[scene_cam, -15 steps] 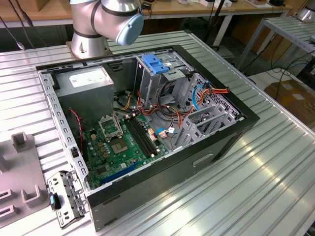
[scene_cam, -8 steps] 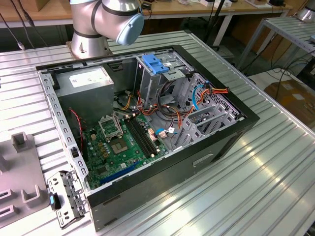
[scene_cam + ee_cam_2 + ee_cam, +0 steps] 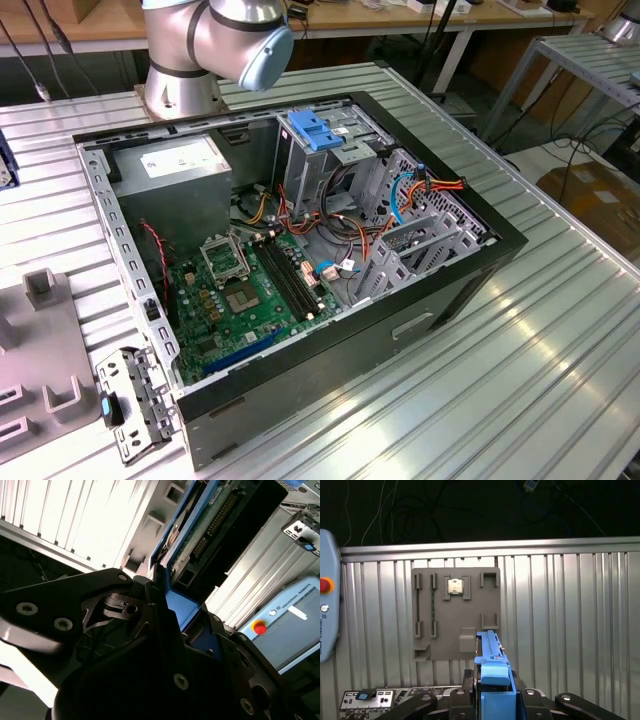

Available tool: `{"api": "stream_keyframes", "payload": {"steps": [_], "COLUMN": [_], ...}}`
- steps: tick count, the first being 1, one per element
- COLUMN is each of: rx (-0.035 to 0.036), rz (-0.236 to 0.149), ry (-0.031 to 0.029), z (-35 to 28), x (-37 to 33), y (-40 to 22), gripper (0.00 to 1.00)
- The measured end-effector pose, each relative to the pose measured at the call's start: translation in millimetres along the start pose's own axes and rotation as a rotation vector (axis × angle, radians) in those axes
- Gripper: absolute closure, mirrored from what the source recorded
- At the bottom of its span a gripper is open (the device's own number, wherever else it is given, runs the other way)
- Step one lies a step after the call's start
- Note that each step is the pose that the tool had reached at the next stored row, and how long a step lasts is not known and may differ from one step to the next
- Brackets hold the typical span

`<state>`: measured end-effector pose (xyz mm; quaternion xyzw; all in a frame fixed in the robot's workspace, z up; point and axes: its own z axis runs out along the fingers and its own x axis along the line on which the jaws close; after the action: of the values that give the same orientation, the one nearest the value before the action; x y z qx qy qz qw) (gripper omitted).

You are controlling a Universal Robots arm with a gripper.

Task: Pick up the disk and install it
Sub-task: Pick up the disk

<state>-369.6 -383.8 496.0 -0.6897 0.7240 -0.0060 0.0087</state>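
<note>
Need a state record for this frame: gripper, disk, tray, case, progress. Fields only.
gripper: shut on the disk
disk: held edge-on by its blue rails, in front of the grey tray in the first wrist view
grey tray: flat on the ribbed table, small chip seated in a recess
computer case: open, blue bracket atop the drive cage
progress: disk in grip, not in the case

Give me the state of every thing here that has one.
Flat silver-metal hard drive with blue plastic side rails: held edge-on above the flat grey fixture plate.
Black gripper: shut on the hard drive.
Black metal computer case: on its side, open, side panel off.
Small square silver chip: seated in the plate's pocket.
</note>
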Motion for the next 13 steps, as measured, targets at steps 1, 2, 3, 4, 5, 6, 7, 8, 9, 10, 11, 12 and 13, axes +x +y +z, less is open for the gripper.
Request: {"api": "stream_keyframes", "payload": {"steps": [1, 2, 3, 4, 5, 6, 7, 8, 9, 10, 11, 12, 13], "rx": [-0.0001, -0.0001, -0.0001, 0.0, -0.0001, 0.0, -0.0001, 0.0, 0.0, 0.0, -0.0001, -0.0001, 0.0], "rz": [0.0, 0.0, 0.0, 0.0, 0.0, 0.0, 0.0, 0.0, 0.0, 0.0, 0.0, 0.0, 0.0], "ry": [0.0001, 0.0001, 0.0, 0.0, 0.0001, 0.0001, 0.0, 0.0001, 0.0001, 0.0, 0.0001, 0.0001, 0.0], "z": [0.0, 0.0, 0.1, 0.1, 0.2, 0.2, 0.3, 0.5, 0.6, 0.7, 0.8, 0.9, 1.1], "x": [0.8, 1.2, 1.7, 2.3, 2.9, 3.4, 3.7, 4.0, 4.0, 4.0, 4.0, 4.0, 3.9], "y": [-1.7, -2.7, -3.6, -4.5, -5.9, -7.9, -10.4, -14.4, -18.6, -22.0, -25.6, -28.8, -33.8], "gripper": [0.63, 0.63, 0.63, 0.63, 0.63, 0.63, 0.63, 0.63, 0.63, 0.63, 0.63, 0.63, 0.63]}}
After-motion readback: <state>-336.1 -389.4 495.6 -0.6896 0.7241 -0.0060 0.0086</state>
